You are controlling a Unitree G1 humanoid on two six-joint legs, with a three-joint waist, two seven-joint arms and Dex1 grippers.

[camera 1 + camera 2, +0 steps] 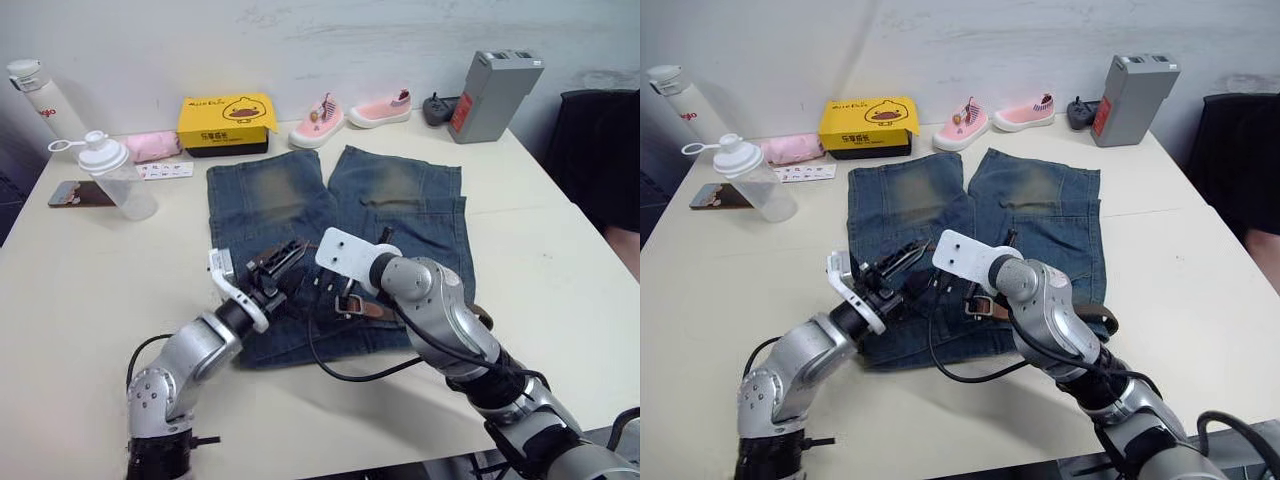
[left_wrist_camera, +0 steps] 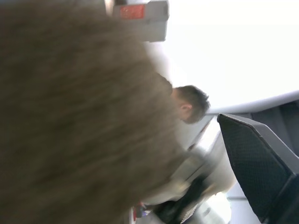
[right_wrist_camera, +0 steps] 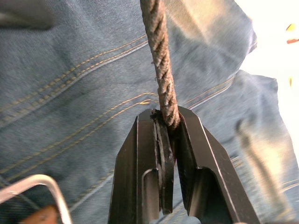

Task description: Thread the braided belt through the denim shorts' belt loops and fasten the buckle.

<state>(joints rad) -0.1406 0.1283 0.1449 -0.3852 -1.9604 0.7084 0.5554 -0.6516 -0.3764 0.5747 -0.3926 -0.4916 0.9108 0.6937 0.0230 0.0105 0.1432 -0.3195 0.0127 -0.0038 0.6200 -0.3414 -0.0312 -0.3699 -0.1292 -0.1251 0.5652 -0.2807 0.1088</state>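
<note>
I'm pinching the braided belt (image 3: 161, 79) in my right claw (image 3: 167, 122) — it's risking slipping out; left claw (image 1: 285, 262), open and empty.

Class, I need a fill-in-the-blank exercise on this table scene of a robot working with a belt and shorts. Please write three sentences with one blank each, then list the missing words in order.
1. The right gripper is shut on the dark-brown braided ____.
2. The faded blue denim shorts lie flat on the table with their legs pointing toward a pair of small pink ____.
3. The yellow box near the wall carries a picture of a cartoon ____.

Missing words: belt; shoes; duck
</note>
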